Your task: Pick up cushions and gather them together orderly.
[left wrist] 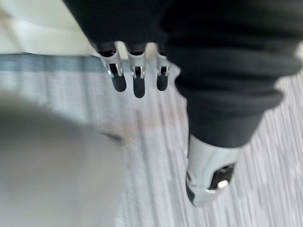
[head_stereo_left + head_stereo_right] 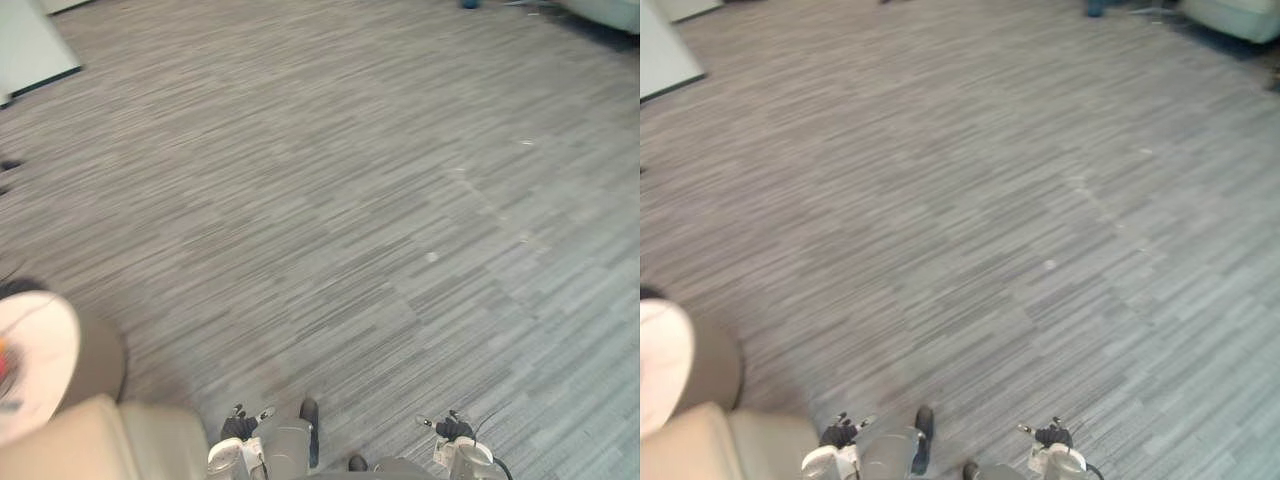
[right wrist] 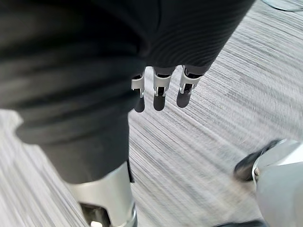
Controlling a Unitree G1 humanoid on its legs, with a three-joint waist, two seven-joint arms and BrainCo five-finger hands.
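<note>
Two eye views are showing us a wide stretch of grey carpet floor [image 2: 330,200], with the end of a beige sofa standing at the lower left, just beside a round white table [image 2: 35,360]; a pale piece of furniture [image 2: 1240,15] is sitting far off at the upper right. Both robot hands are hanging low: the left robot hand [image 2: 238,428] and the right robot hand [image 2: 453,430]. In the left wrist view, the left robot hand's fingers [image 1: 137,78] are hanging straight, holding nothing. In the right wrist view, the right robot hand's fingers [image 3: 159,92] are likewise relaxed and empty. We are judging that no gathered cushions are showing here, so how far the gathering stands we cannot tell.
</note>
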